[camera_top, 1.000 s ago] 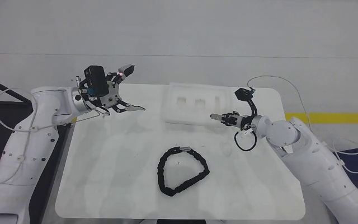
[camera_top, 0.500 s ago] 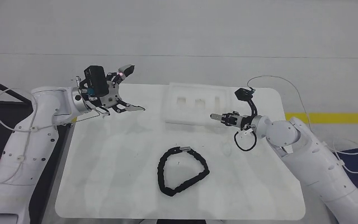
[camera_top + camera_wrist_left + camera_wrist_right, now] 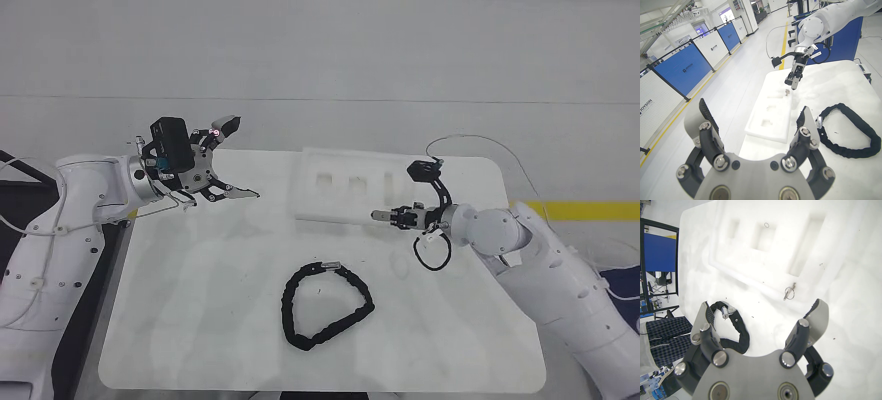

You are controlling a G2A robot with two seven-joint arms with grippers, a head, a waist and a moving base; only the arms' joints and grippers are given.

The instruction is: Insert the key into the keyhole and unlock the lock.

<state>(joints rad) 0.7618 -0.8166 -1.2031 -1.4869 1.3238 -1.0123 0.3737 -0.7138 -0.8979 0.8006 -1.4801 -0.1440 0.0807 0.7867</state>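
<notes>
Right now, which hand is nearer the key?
Right. The right hand hovers close beside the key on the foam tray; the left hand is across the table.

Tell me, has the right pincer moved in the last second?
Yes. In the top view, the right pincer has shifted slightly left along the near edge of the tray, which has stayed put.

Glossy white arms (image 3: 80, 200); left pincer (image 3: 754, 106) and right pincer (image 3: 762, 304) silver, screw-studded, black-padded.
</notes>
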